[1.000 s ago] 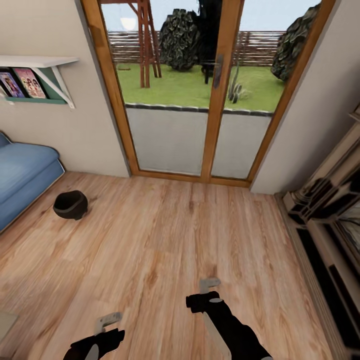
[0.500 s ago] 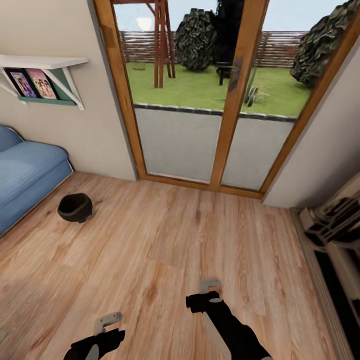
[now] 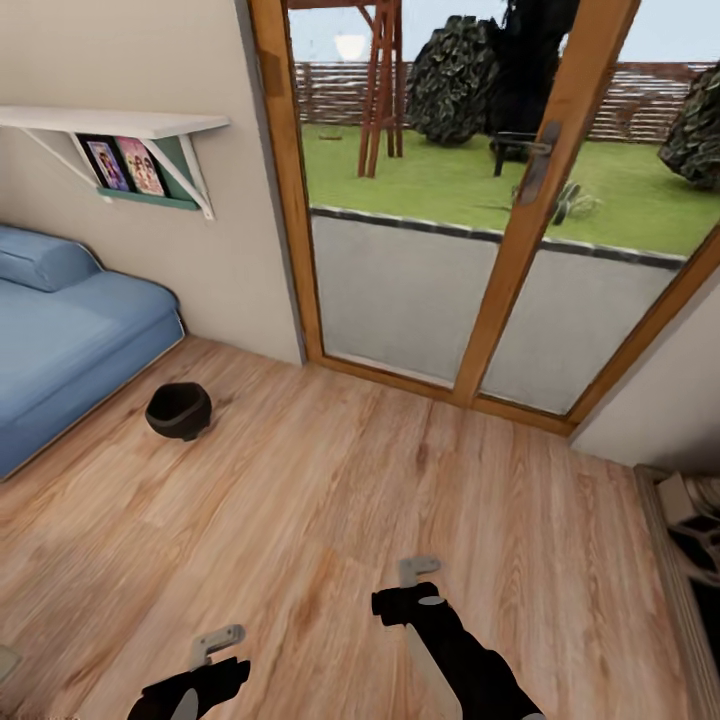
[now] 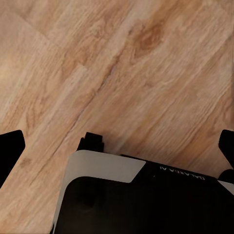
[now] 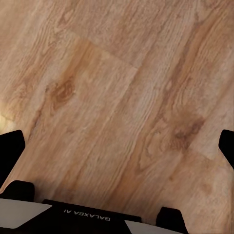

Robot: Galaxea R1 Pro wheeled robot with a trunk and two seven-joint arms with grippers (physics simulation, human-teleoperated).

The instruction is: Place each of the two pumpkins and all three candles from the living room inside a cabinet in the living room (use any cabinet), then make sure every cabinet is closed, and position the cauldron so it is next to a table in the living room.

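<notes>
The cauldron (image 3: pixel 179 410), a small round black pot with its mouth up, stands on the wooden floor near the corner of the blue sofa, far ahead and to the left of both arms. My left gripper (image 3: pixel 216 643) hangs low over the floor, open and empty; the left wrist view (image 4: pixel 117 141) has its dark fingertips wide apart over bare planks. My right gripper (image 3: pixel 418 572) is also open and empty, with floor between its fingers (image 5: pixel 119 146). The pumpkins, candles, cabinet and table are out of view.
A blue sofa (image 3: pixel 60 340) lines the left wall under a white shelf (image 3: pixel 120 125) with pictures. A wood-framed glass door (image 3: pixel 500 200) to the garden stands straight ahead. A piece of pale and dark furniture (image 3: pixel 695 520) pokes in at the right edge.
The whole view has swung left, so the door, cauldron and sofa sit further right in the picture and the right-hand furniture has mostly slid out. Both arms keep the same pose.
</notes>
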